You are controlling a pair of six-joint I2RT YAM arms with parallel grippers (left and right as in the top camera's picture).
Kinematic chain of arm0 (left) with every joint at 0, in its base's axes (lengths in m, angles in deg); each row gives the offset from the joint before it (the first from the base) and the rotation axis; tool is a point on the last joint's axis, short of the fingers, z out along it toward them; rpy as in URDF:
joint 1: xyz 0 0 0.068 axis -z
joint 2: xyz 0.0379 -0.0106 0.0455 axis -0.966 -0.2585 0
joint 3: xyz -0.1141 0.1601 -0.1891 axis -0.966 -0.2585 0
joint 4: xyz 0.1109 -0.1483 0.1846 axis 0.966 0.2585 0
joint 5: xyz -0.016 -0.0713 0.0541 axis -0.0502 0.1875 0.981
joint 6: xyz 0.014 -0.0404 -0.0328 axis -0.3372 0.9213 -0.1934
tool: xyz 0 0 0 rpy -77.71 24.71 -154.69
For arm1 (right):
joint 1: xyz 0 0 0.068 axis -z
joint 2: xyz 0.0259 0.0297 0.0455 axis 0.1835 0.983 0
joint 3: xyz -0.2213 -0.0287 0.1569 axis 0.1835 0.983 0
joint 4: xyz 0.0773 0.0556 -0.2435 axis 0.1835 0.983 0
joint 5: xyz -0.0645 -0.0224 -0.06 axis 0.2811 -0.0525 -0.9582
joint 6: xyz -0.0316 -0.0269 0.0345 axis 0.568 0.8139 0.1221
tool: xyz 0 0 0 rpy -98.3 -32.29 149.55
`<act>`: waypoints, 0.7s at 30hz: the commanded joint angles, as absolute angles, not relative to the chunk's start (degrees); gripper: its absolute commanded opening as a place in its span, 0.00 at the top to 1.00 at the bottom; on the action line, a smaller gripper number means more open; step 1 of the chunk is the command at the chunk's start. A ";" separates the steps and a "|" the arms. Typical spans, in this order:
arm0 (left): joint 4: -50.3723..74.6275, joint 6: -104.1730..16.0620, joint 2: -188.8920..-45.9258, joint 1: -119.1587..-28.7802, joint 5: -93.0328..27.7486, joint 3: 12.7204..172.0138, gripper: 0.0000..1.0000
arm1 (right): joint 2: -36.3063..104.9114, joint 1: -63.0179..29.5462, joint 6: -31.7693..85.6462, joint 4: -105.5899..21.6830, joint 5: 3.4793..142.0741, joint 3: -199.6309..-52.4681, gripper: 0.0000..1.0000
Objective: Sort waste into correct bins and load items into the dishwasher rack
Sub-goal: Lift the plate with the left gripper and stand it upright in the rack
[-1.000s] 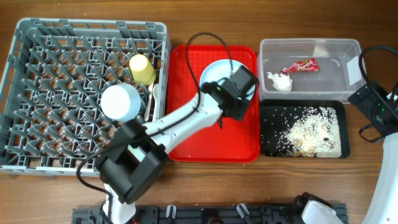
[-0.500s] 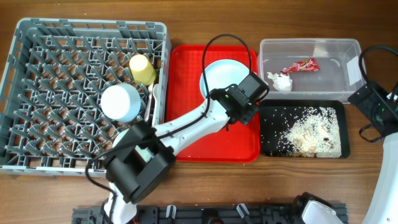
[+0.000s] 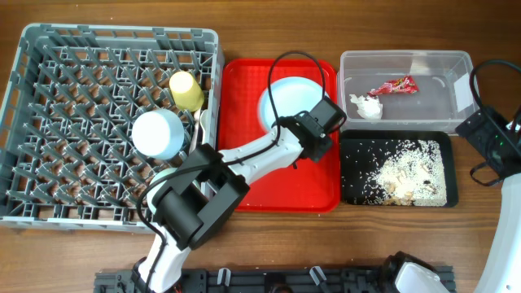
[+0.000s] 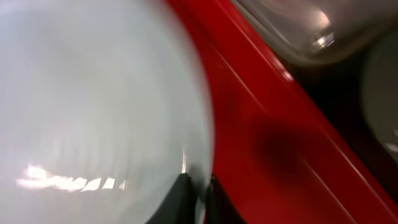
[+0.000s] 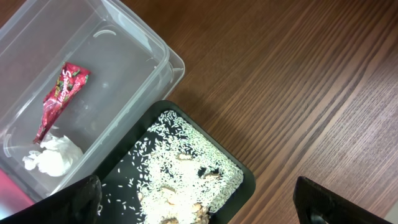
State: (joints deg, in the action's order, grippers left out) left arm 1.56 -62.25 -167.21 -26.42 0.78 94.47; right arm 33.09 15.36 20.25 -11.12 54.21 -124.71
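Blue plate [image 3: 285, 94] one, bowl [image 3: 159, 134] one, cup [image 3: 187, 89] one; utensil [image 3: 202, 120] perhaps.

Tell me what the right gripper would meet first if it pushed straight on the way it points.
Right gripper: probably the loose white rice in the shallow black rectangular tray, framed between its open jaws; depth is unclear.

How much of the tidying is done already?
The wrapper and napkin sit in the clear tub, rice in the black tray, cup and bowl in the rack. The left pincer is pinching the rim of the plate on the red tray. It is not in the rack yet.
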 commanded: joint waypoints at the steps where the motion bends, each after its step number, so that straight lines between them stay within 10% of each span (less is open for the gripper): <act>1: 2.81 -61.64 -167.28 -27.97 0.89 93.92 0.96 | 33.44 15.54 19.81 -11.26 54.03 -125.67 0.00; 12: 15.44 -53.90 -136.63 -38.68 -13.95 103.99 0.96 | 33.44 15.54 19.81 -11.26 54.06 -125.67 0.00; 21: 28.60 -59.76 -123.19 -82.07 -46.17 104.69 0.96 | 33.44 15.54 19.81 -11.26 54.03 -125.67 0.00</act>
